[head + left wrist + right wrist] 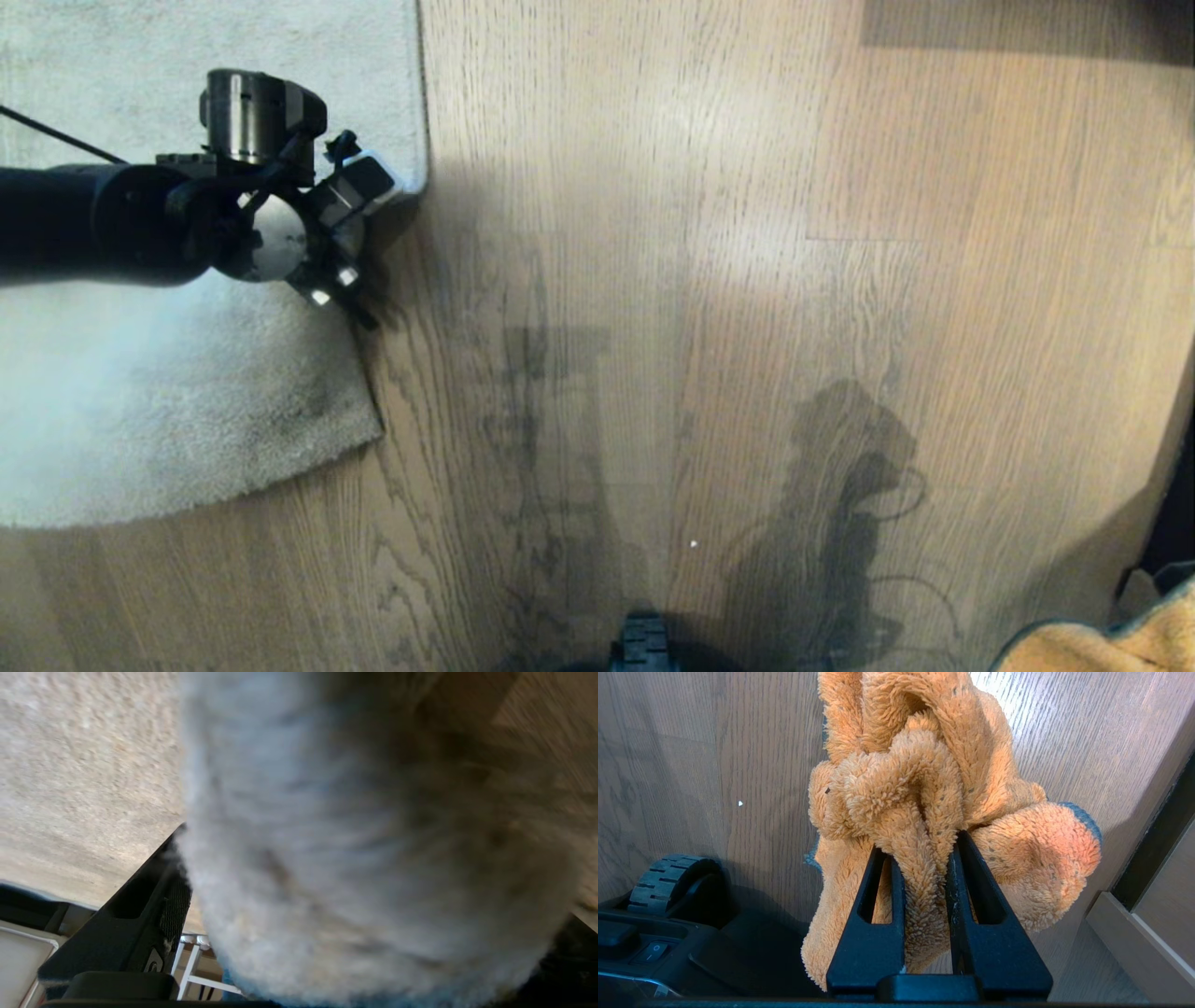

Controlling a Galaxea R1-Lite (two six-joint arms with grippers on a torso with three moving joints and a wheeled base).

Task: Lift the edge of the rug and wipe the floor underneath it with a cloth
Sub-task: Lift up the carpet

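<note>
The left hand [350, 238] is being held over the rug edge [422, 121], at the point where the border steps inward beside the floor [747, 327]. In the left wrist view the pale grey pile [350, 858] is filling most of the picture, very close to the camera, with one dark finger [140, 924] seen to one side of it and the other finger lost at the far margin; the hand is being kept wide, and whether the rug is being touched by it cannot be told. In the head view the rug is lying along the left side, its near corner [369, 429] resting flat on the wood planks. The cloth [924, 812] is being gripped by the right hand [924, 868], whose two black fingers are being kept narrow around a fold of the orange pile, the rest bunching up beyond the fingertips and hanging over the floor. In the head view only an orange piece of the cloth is being shown at the bottom right corner. A ridged wheel [668, 877] of the base is being seen beside the cloth.
</note>
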